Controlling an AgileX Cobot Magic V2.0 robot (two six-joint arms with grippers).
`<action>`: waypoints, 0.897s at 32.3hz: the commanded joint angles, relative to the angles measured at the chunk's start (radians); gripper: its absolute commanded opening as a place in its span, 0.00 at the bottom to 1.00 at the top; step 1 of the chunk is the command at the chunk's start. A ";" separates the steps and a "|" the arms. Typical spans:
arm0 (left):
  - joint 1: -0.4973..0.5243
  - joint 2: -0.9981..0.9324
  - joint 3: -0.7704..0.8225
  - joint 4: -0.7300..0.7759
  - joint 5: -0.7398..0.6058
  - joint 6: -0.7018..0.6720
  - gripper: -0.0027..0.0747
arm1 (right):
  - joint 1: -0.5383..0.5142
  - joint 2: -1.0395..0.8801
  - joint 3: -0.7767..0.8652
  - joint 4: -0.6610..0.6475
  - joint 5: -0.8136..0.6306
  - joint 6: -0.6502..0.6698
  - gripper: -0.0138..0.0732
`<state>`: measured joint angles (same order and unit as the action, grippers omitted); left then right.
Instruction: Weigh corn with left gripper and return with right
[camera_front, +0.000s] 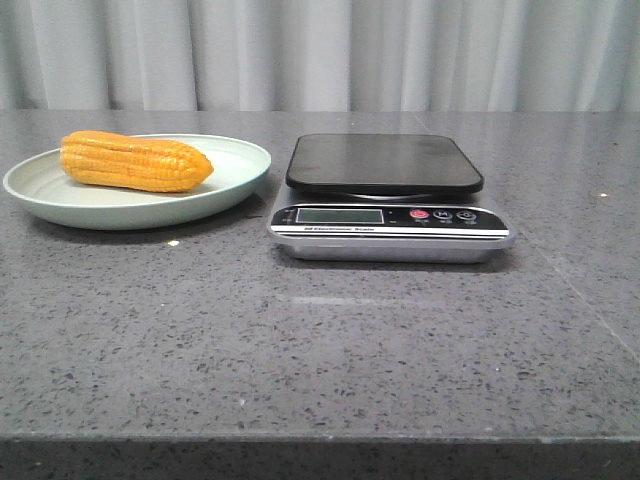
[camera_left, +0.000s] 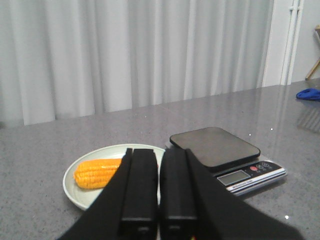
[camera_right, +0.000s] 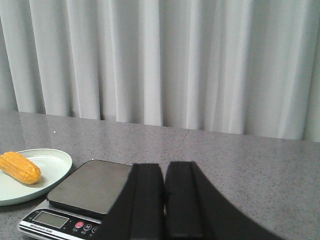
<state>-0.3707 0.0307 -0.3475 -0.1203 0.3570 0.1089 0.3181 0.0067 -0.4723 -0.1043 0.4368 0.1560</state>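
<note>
The corn (camera_front: 135, 162) lies on its side in a pale green plate (camera_front: 235, 180) at the table's left; it also shows in the left wrist view as the corn (camera_left: 95, 172) and in the right wrist view as the corn (camera_right: 20, 168). A kitchen scale (camera_front: 385, 197) with a bare black platform stands to the plate's right. My left gripper (camera_left: 159, 152) hangs shut and empty, well back from the plate. My right gripper (camera_right: 164, 166) is shut too, empty, in front of the scale's right side. Neither gripper appears in the front view.
Grey speckled tabletop (camera_front: 320, 340) stretches in front of plate and scale, its front edge near the camera. White curtains (camera_front: 320, 50) close off the back. A blue object (camera_left: 308, 94) lies far off on the table in the left wrist view.
</note>
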 joint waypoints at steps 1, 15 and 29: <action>0.038 0.024 0.035 0.006 -0.084 0.000 0.21 | -0.007 0.014 -0.023 -0.020 -0.085 -0.003 0.34; 0.353 -0.047 0.303 0.065 -0.301 -0.006 0.21 | -0.007 0.014 -0.023 -0.020 -0.085 -0.003 0.34; 0.480 -0.056 0.357 0.088 -0.341 -0.117 0.21 | -0.007 0.014 -0.023 -0.020 -0.081 -0.003 0.34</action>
<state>0.0916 -0.0039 0.0033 -0.0330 0.0979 0.0092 0.3181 0.0067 -0.4723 -0.1059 0.4368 0.1560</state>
